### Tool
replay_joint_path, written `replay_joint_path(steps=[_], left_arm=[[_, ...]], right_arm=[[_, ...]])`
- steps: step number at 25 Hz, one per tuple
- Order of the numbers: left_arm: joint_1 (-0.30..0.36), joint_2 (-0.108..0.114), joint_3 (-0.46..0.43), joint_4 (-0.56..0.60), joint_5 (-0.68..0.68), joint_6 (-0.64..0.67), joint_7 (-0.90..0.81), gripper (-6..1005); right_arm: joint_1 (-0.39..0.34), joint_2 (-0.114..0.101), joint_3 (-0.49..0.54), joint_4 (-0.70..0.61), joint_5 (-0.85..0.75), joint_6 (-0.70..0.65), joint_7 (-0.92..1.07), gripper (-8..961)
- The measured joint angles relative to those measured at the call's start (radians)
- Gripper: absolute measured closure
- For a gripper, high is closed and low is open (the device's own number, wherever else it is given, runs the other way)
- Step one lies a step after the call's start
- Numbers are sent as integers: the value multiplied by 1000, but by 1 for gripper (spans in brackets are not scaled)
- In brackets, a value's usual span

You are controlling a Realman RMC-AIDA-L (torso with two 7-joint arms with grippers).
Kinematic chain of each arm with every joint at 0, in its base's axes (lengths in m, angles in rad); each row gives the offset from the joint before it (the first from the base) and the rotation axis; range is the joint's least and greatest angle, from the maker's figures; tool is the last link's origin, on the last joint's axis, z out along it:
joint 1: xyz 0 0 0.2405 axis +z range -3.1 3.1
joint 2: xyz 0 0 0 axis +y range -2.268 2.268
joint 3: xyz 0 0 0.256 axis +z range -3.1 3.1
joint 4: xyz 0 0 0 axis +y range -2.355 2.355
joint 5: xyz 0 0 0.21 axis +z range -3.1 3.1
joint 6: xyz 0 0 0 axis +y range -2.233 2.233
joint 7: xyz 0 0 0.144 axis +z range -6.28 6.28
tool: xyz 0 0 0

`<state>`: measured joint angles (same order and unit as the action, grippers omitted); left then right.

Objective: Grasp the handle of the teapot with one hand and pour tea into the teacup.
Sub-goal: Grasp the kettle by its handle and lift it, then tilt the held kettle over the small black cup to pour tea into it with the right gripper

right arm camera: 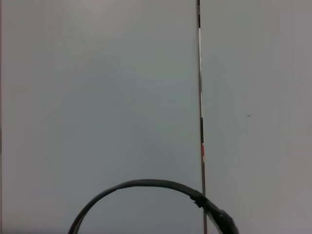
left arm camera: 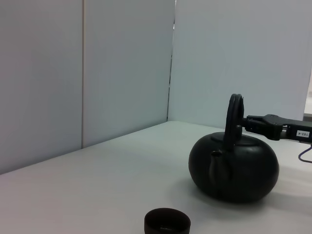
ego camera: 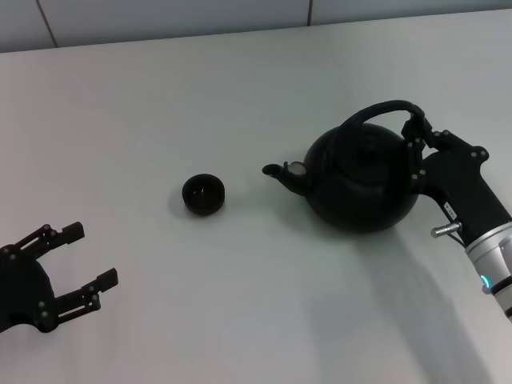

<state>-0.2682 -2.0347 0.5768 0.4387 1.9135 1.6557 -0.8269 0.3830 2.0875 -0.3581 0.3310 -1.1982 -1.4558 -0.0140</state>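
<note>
The matte-black teapot [ego camera: 360, 184] stands on the white table, right of centre, with its spout pointing left toward the teacup [ego camera: 203, 194]. The small dark teacup stands upright less than half a pot's width from the spout. My right gripper [ego camera: 416, 140] is at the right end of the arched handle [ego camera: 376, 110], reaching in from the right. The left wrist view shows the teapot [left arm camera: 234, 168] resting on the table, its handle [left arm camera: 234, 117] edge-on, the right gripper [left arm camera: 247, 122] touching the handle, and the teacup [left arm camera: 166, 222]. The right wrist view shows only the handle's arch [right arm camera: 141, 184]. My left gripper [ego camera: 90, 256] is open and empty at the near left.
The white table [ego camera: 240, 304] reaches back to a pale wall [ego camera: 160, 20]. Nothing else stands on the table in these views.
</note>
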Motion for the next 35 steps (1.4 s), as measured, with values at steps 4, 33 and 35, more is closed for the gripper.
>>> replay_joint_path(steps=[4, 33, 35], left_arm=[[3, -4, -1, 0, -1, 2, 0, 150], [-9, -17, -2, 2, -20, 0, 1, 149], [-9, -19, -2, 2, -23, 0, 2, 149]], right_arm=[[3, 0, -2, -4, 0, 1, 7, 836], [100, -8, 6, -245, -39, 87, 325, 861], [111, -8, 5, -251, -47, 99, 331, 861]])
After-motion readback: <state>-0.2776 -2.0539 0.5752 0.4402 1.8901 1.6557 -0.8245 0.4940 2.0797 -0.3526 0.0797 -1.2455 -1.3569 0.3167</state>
